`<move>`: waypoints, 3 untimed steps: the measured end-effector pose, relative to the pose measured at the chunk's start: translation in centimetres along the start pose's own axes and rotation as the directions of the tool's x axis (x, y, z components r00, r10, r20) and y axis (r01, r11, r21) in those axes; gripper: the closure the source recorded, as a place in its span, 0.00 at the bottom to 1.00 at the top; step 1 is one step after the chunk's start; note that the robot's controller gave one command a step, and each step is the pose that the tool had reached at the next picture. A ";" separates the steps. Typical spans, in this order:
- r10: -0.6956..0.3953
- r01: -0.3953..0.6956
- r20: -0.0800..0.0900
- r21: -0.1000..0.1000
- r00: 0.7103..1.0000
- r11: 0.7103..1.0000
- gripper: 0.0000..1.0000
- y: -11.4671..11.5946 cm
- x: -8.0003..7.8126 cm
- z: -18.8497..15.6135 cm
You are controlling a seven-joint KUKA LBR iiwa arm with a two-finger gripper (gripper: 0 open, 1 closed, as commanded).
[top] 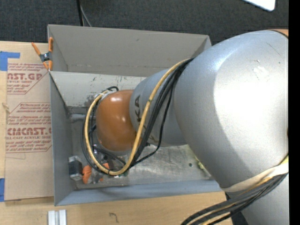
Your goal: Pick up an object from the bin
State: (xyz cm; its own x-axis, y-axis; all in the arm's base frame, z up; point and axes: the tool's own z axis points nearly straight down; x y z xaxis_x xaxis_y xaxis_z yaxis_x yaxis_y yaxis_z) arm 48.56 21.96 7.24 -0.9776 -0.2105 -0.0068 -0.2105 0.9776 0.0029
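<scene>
Closest up, my arm point(234, 116) is coming in from the right as a big grey link, covering the right part of the bin point(126, 46) and reaching down and left toward the floor. Orange cover point(115, 121) on my wrist is sitting round and domed over the left half of the floor, facing the camera. Cables point(87, 125), one yellowish and some black, are running along the arm, looping round the left side of the cover and curving back under it.

Below the cover, dark parts of my gripper point(101, 158) are poking out, hanging low over the front-left part of the floor. Whether it is spread apart, closed together or clamped on something I can't tell, since the cover and cables are hiding it.

Nearest things: a small dark block point(74, 167) is lying in the front-left corner, close to the left wall. An orange piece point(87, 172) is lying just beside it on the right, near the front wall. Both are sitting on the floor just left of and below the gripper; contact with either I can't make out. A pale patch point(171, 159) is showing on the floor to the right, under the arm, well apart from the two small things.
</scene>
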 end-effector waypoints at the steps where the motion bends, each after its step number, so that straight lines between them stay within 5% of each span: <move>1: 0.000 0.000 0.000 0.000 1.000 1.000 1.00 0.0 0.0 0.0; 3: 0.000 0.000 -0.015 0.004 1.000 1.000 1.00 -0.1 0.4 -2.3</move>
State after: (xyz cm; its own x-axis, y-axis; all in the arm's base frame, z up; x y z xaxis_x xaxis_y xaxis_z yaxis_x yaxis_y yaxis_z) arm 48.16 21.78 9.57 -0.9775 -0.2109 0.0082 -0.2109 0.9775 -0.0009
